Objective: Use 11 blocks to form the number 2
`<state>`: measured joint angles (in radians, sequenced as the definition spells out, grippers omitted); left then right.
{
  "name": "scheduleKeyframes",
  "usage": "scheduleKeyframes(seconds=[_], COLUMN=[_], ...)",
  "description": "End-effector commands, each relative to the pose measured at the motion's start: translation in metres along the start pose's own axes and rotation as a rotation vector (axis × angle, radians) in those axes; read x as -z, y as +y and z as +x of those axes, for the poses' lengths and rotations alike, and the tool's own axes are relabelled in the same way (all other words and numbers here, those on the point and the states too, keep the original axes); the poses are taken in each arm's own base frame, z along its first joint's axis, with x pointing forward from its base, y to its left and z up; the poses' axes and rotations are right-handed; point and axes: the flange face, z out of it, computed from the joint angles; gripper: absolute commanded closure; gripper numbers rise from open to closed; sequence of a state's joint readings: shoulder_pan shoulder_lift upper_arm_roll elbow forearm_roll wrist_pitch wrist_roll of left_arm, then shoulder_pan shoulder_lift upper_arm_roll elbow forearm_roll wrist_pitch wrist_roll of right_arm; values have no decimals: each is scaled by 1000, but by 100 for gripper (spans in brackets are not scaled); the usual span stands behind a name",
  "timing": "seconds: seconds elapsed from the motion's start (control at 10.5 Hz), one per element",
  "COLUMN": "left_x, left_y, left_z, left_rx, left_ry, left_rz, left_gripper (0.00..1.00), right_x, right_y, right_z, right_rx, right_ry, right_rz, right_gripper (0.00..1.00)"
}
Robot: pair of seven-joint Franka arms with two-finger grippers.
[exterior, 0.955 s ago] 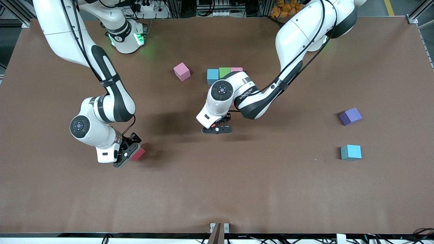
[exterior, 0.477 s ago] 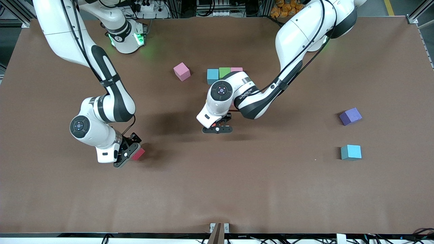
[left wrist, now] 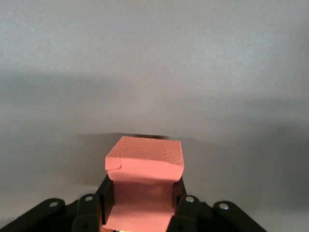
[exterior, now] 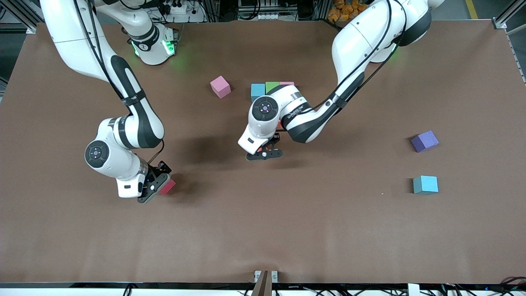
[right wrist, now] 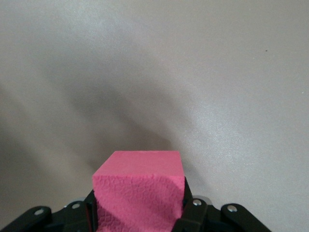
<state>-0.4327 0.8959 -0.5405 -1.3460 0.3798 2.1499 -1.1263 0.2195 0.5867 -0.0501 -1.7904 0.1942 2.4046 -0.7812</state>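
Note:
My left gripper (exterior: pixel 264 155) (left wrist: pixel 142 215) is shut on an orange block (left wrist: pixel 145 157) and hangs over the middle of the table, beside a row of blue (exterior: pixel 257 91), green (exterior: pixel 271 86) and pink (exterior: pixel 287 83) blocks. The left arm hides whatever else of the number 2 lies under it. My right gripper (exterior: pixel 155 186) (right wrist: pixel 138 217) is shut on a red block (exterior: pixel 168 187) (right wrist: pixel 140 181), low over the table toward the right arm's end.
A loose pink block (exterior: pixel 220 86) lies beside the row, toward the right arm's end. A purple block (exterior: pixel 425 141) and a blue block (exterior: pixel 425 184) lie toward the left arm's end, the blue one nearer the front camera.
The left gripper with its orange block has shifted slightly toward the row of blocks. The right arm has not moved.

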Motion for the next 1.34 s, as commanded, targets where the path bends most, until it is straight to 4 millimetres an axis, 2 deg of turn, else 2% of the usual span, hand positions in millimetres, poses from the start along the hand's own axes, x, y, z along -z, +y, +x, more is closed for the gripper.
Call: scheduleKeyframes(seconds=[0.0, 0.48, 1.24], left_x=[2, -7, -4], left_y=[0, 7, 10], left_z=[-10, -29, -30], left_rx=[6, -43, -47], left_ry=[68, 93, 96], left_rz=[55, 84, 78], left_gripper=[63, 63, 63], right_x=[0, 0, 0], right_y=[3, 3, 3], right_z=[-1, -1, -1], right_rx=[6, 6, 4], right_ry=[2, 2, 2], right_rz=[8, 8, 8], right_gripper=[70, 70, 70])
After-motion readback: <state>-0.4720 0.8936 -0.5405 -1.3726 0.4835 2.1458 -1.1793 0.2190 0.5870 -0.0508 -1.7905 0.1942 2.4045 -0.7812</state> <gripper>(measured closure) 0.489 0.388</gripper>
